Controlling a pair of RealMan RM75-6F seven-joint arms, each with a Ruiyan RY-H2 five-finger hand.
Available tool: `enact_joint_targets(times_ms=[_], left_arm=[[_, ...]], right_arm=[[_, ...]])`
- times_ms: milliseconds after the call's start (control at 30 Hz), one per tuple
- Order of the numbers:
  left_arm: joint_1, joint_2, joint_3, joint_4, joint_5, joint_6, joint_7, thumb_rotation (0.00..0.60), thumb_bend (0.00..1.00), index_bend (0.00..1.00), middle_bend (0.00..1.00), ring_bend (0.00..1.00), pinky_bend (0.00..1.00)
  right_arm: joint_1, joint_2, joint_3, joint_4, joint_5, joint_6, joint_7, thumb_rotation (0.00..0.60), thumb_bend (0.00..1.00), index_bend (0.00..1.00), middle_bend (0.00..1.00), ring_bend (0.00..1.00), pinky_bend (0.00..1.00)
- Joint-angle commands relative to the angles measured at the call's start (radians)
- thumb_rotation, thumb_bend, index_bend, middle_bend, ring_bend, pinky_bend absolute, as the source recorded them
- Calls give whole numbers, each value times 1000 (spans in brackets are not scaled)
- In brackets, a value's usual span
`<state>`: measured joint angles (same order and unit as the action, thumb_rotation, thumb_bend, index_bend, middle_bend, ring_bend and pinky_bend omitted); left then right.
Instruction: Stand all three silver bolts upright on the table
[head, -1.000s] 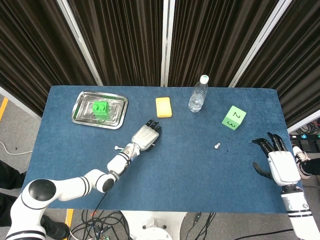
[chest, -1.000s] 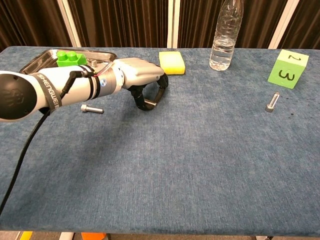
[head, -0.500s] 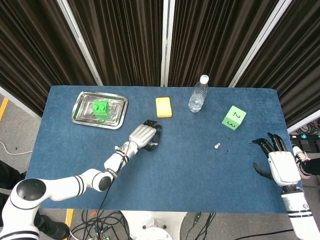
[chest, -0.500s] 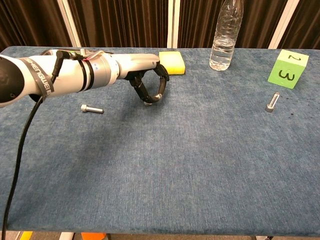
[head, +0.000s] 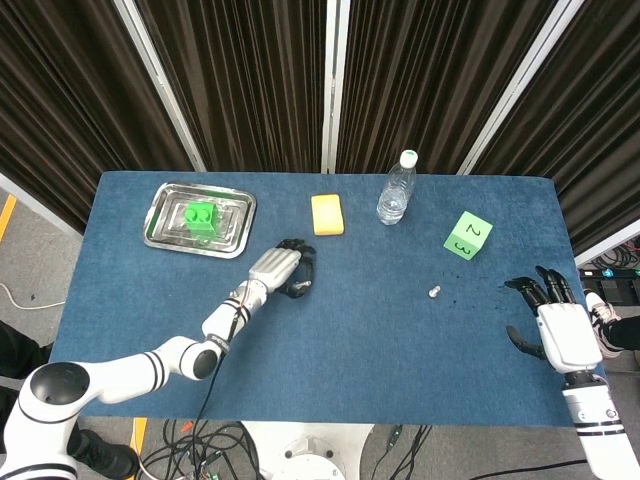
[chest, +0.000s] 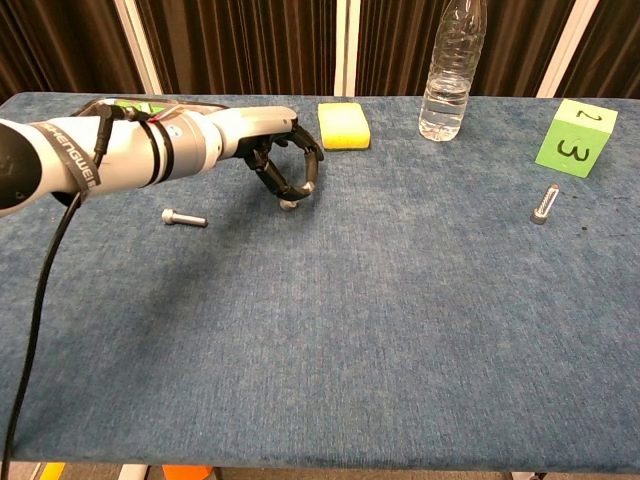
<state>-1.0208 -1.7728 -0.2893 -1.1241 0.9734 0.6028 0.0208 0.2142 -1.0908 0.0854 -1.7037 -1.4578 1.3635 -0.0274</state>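
My left hand (chest: 278, 160) (head: 281, 268) hovers over the table's left middle, fingers curled around a silver bolt (chest: 290, 199) pinched at its fingertips, the bolt's lower end close to the cloth. A second silver bolt (chest: 184, 217) lies flat on the table, left of that hand and in front of the forearm. The third silver bolt (chest: 544, 204) (head: 434, 292) is on the right side and seems to stand on its head. At the table's right edge my right hand (head: 553, 322) rests with fingers spread and holds nothing; only the head view shows it.
A metal tray (head: 166, 226) with a green brick (head: 203, 218) sits at the back left. A yellow sponge (head: 327, 214), a water bottle (head: 396, 191) and a green numbered cube (head: 467, 236) line the back. The table is covered in blue cloth.
My left hand has risen a little with the bolt in its fingers, the wrist turning. The right hand and the other two bolts have not moved.
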Motion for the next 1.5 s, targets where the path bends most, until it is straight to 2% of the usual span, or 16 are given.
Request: enact_joint_targets(times_ms=[33, 567, 867, 1200, 1300, 1500], left_arm=[[11, -1, 3, 9, 19, 6, -26, 600, 375, 513, 160, 25, 0], [53, -2, -20, 14, 79, 15, -199, 600, 375, 500, 160, 25, 0], [59, -8, -21, 30, 96, 13, -241, 600, 374, 484, 160, 25, 0], [70, 2, 0, 21, 144, 32, -252, 600, 375, 481, 160, 25, 0], [71, 4, 5, 18, 157, 40, -248, 600, 375, 451, 160, 24, 0], [74, 20, 18, 2, 181, 62, -226, 600, 375, 321, 152, 10, 0]], right_arm=[[0, 0, 0, -2, 0, 0, -2, 600, 199, 224, 211, 0, 0], [-1, 2, 1, -19, -5, 1, -22, 600, 199, 224, 208, 0, 0], [-2, 3, 2, -18, -1, -3, -20, 600, 199, 224, 207, 0, 0], [-2, 1, 2, -15, -2, -6, -19, 600, 199, 224, 207, 0, 0], [-2, 1, 2, -15, -3, -5, -18, 600, 199, 224, 207, 0, 0], [-3, 3, 2, -19, -3, -3, -20, 600, 200, 225, 207, 0, 0]])
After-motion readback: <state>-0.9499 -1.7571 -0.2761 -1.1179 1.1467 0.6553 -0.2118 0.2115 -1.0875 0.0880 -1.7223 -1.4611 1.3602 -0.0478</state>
